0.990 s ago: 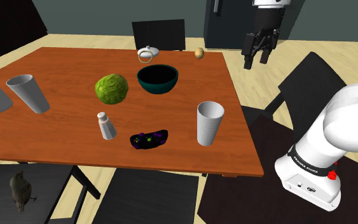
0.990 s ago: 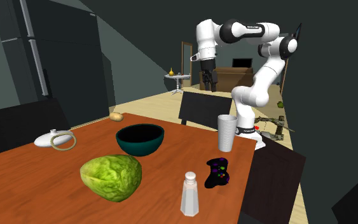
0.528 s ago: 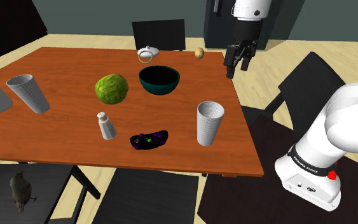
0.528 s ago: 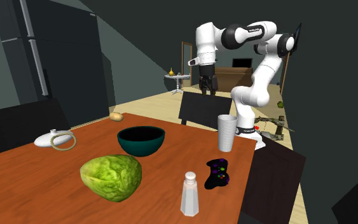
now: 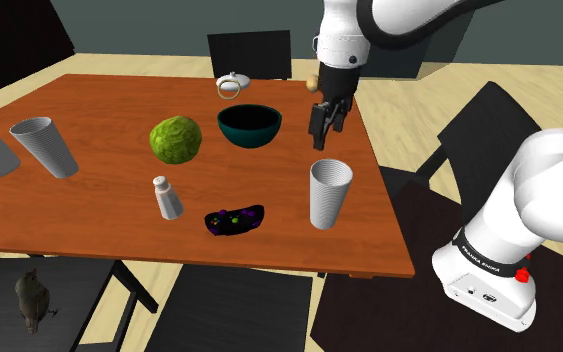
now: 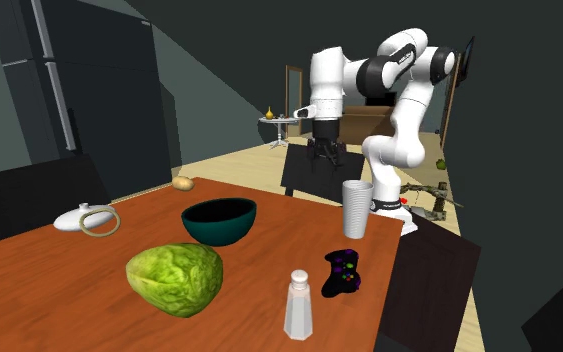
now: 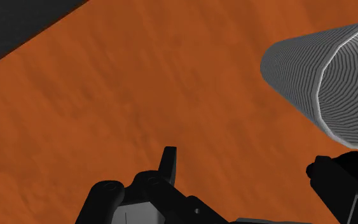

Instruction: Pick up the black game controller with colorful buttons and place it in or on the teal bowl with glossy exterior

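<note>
Brown counter (image 5: 99, 215): the tool (image 5: 321, 122) has swung in over it.
Spread and empty, upper middle beside the bowl (image 5: 249, 141); controller (image 5: 234, 218) lower down, untouched.

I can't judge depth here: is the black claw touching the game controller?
Apart. In the shoulder view the gripper hangs beside the teal bowl, while the game controller lies far off, by the ribbed cup.
</note>
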Controlling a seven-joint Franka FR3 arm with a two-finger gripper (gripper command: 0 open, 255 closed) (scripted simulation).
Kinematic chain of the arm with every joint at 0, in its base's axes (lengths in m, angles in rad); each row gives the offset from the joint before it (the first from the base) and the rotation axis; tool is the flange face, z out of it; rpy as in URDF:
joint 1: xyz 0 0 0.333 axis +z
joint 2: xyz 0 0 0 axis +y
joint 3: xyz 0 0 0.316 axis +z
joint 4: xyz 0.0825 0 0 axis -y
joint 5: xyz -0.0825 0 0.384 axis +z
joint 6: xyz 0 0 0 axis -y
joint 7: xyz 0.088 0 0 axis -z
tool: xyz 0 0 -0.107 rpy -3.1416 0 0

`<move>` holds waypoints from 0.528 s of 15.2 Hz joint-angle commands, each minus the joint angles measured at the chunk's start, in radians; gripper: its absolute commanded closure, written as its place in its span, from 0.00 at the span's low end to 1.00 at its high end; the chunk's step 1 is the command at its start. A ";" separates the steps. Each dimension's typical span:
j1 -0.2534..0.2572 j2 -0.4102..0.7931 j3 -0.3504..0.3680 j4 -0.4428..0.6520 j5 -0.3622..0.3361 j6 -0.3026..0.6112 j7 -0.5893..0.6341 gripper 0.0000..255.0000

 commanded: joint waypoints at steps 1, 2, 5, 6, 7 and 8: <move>0.017 0.059 0.028 0.015 -0.006 0.064 -0.009 0.00; 0.025 0.086 0.042 0.023 -0.010 0.092 -0.011 0.00; 0.048 0.170 0.086 0.053 -0.032 0.172 -0.011 0.00; 0.054 0.198 0.100 0.065 -0.042 0.197 -0.010 0.00; 0.061 0.227 0.115 0.077 -0.053 0.222 -0.008 0.00; 0.067 0.256 0.129 0.089 -0.067 0.245 -0.005 0.00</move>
